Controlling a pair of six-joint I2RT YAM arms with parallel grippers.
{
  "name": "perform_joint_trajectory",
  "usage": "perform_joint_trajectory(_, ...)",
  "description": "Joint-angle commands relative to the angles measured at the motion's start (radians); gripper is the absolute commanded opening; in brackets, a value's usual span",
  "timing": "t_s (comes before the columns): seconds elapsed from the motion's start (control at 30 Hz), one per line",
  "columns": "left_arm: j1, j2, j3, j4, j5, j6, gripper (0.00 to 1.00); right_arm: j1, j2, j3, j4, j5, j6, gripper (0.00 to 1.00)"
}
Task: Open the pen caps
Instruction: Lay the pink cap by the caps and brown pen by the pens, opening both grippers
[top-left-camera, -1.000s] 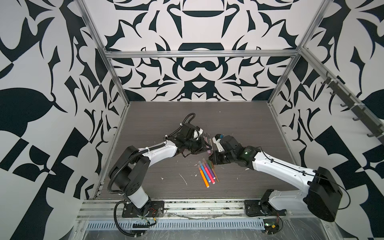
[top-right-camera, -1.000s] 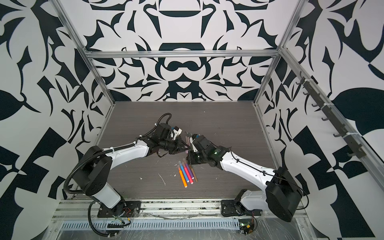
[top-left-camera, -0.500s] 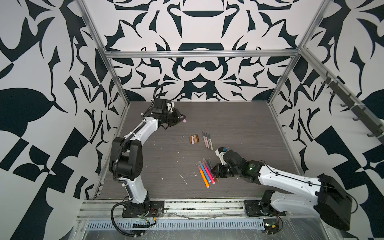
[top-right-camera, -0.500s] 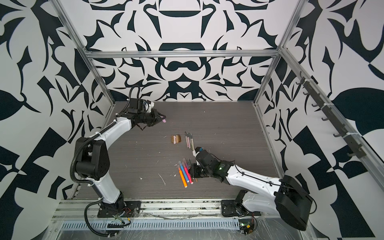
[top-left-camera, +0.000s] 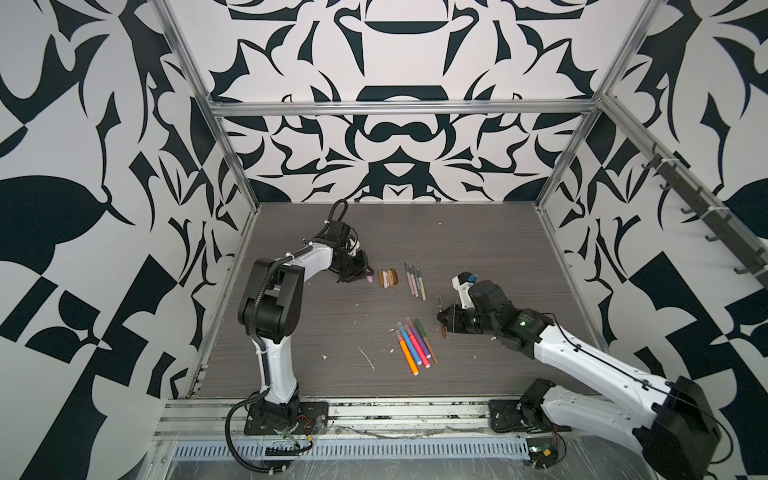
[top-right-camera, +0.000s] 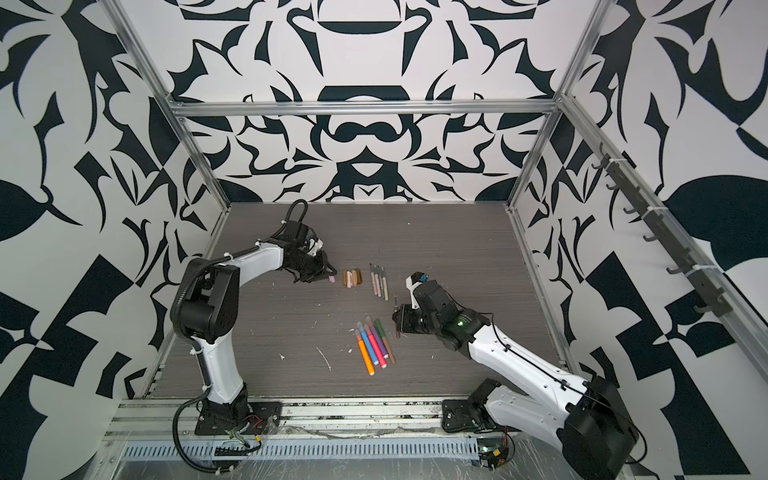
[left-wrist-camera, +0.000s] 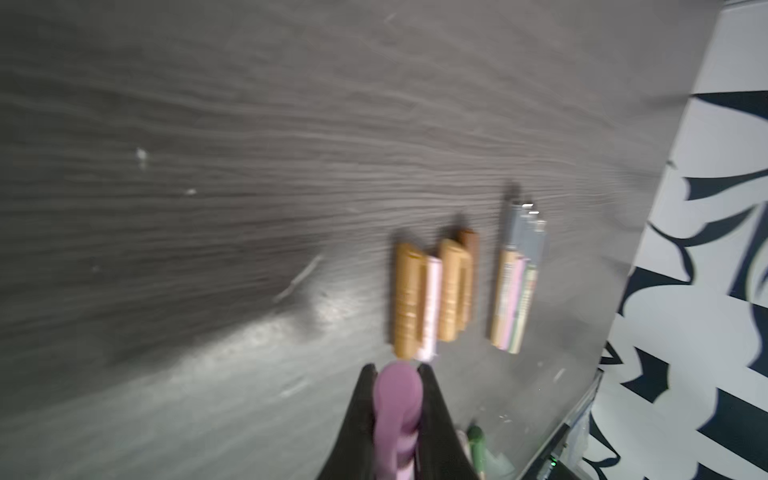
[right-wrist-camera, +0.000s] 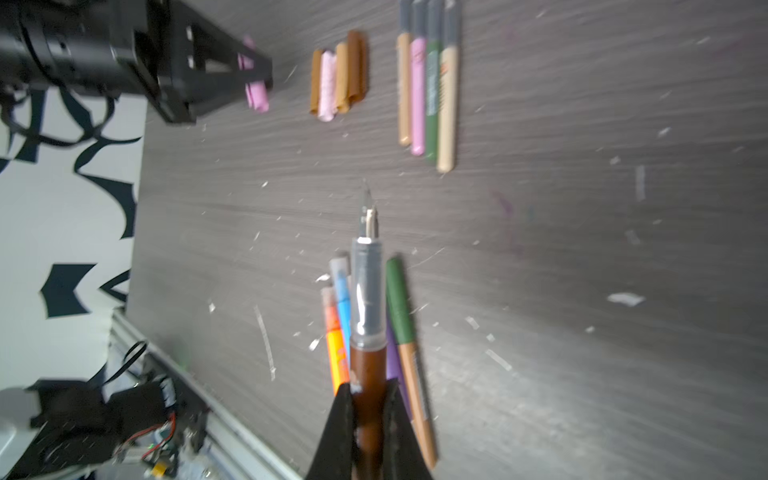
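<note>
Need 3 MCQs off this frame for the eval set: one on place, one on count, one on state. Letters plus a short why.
1. Where does the row of loose stubby plastic caps lie?
A. between the left claw, which pinches a mauve-pink plastic cap, and the row of uncapped slim pens
B. against the back wall
C. under the right arm

2. How many caps lie in that row?
A. two
B. four
C. seven

3. The right claw is:
A. open and empty
B. shut on a loose cap
C. shut on the brown slim plastic pen, nib bare

Key:
1 A, both top views show the caps between those two.
2 B, the right wrist view shows tan, pink, tan and brown side by side.
3 C, the right wrist view shows the jaws pinching the brown barrel with the nib exposed.
</note>
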Motion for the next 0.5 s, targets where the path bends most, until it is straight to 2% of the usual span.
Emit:
perform_joint_trajectory(0.0, 0.001, 0.032, 0.037, -0.045, -0.001, 0.042, 0.0, -0.092, 0.071, 0.024, 0.024, -0.072, -0.078, 0.0)
perform_joint_trajectory(0.13, 0.001, 0.07, 0.058, -0.054, 0.004, 0.054, 0.01, -0.185, 0.197, 0.069, 0.09, -0.142, -0.146, 0.0)
perform_joint_trajectory(0.27, 0.001, 0.098, 0.081, -0.053, 0.017, 0.05, 0.09, -0.245, 0.364, 0.132, 0.15, -0.186, -0.225, 0.0)
perform_joint_trajectory(0.47, 0.001, 0.117, 0.112, -0.056, 0.029, 0.048, 0.19, -0.273, 0.564, 0.215, 0.249, -0.261, -0.231, 0.0)
